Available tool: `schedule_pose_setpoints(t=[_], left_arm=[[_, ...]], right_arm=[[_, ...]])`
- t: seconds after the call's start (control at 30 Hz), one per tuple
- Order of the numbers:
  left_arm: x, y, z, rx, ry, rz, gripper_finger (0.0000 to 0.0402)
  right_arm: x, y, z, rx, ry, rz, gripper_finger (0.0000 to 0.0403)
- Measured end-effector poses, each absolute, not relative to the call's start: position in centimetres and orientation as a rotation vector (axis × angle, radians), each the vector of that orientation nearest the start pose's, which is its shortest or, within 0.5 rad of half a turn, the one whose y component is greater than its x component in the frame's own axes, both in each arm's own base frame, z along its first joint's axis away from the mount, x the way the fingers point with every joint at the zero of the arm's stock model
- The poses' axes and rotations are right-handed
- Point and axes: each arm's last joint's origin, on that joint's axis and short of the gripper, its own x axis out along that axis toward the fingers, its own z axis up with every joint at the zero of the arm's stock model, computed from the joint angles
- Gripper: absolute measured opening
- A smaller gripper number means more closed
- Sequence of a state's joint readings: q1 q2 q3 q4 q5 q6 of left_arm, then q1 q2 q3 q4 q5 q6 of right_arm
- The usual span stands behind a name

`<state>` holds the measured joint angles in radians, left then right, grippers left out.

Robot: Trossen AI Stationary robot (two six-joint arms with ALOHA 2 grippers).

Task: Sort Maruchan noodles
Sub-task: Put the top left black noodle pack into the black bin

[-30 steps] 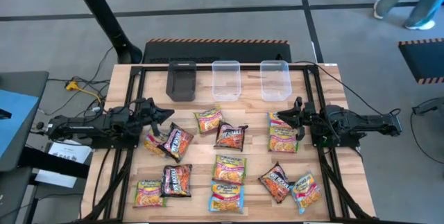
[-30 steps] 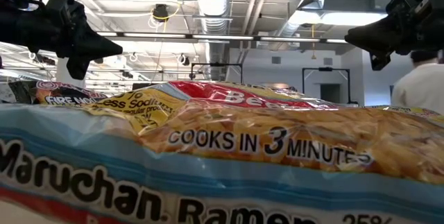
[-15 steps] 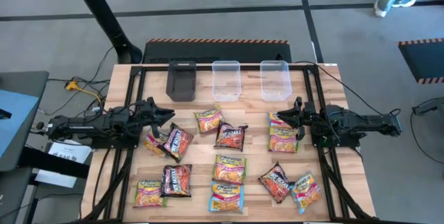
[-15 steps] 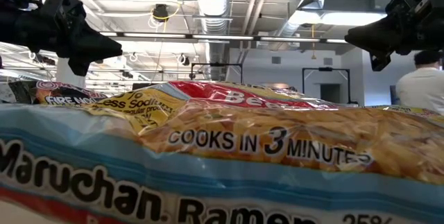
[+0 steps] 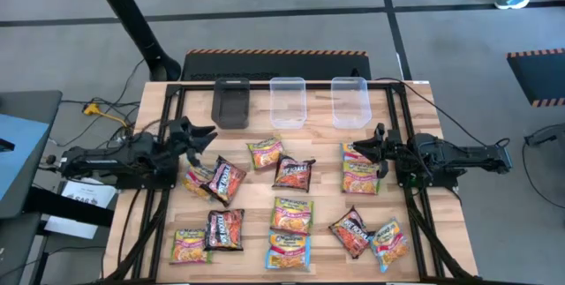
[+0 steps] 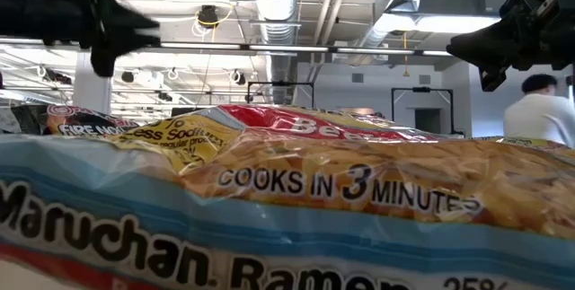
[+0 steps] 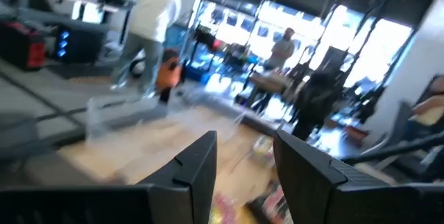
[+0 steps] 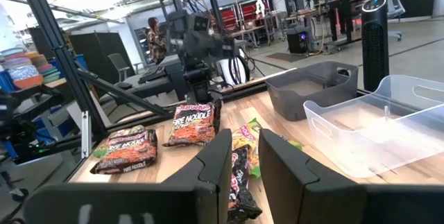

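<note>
Several Maruchan noodle packets lie flat and scattered on the wooden table (image 5: pixel 159 100). Among them are a dark one (image 5: pixel 294 173), a green-edged one (image 5: pixel 292 214) and a blue-edged one (image 5: pixel 289 250); that blue-edged packet (image 6: pixel 269 209) fills the low view's foreground. My left gripper (image 5: pixel 201 135) hovers open at the table's left side, above and beside the packets (image 5: pixel 225 181) there, its fingers (image 7: pixel 201 165) holding nothing. My right gripper (image 5: pixel 369 150) waits open at the right side, over a yellow packet (image 5: pixel 359 175), with nothing between its fingers (image 8: pixel 218 158).
A black box (image 5: pixel 231 104) and two clear plastic tubs (image 5: pixel 288 101) (image 5: pixel 350 101) stand in a row along the far edge. Black frame rails (image 5: pixel 172 144) run down both sides of the table. A person (image 6: pixel 539 115) stands in the room beyond.
My left gripper has risen and tipped its fingers upward over the left packets, and its fingers have parted. It has touched no packet, and none has moved.
</note>
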<state>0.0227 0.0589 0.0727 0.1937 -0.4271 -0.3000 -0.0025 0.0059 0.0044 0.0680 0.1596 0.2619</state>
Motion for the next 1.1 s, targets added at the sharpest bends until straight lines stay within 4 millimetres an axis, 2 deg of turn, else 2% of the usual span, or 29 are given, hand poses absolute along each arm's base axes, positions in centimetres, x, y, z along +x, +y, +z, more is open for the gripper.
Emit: schedule_pose_setpoints(t=[0.2,0.43,0.73,1.1], left_arm=[[8.2,1.3,23.8,-0.366,-0.328,0.381,0.0133],[7.7,1.3,26.5,-0.475,-0.171,0.403,0.0133],[8.1,1.1,29.2,-0.607,-0.009,0.384,0.0132],[8.9,1.1,32.2,-0.545,0.023,0.375,0.0132]], right_arm=[[9.6,-0.5,18.0,0.26,-0.176,-0.141,0.01],[9.2,-0.5,19.5,0.109,-0.329,-0.147,0.01],[8.9,-0.5,20.6,0.028,-0.402,-0.161,0.01],[8.9,-0.5,20.7,0.031,-0.407,-0.16,0.01]])
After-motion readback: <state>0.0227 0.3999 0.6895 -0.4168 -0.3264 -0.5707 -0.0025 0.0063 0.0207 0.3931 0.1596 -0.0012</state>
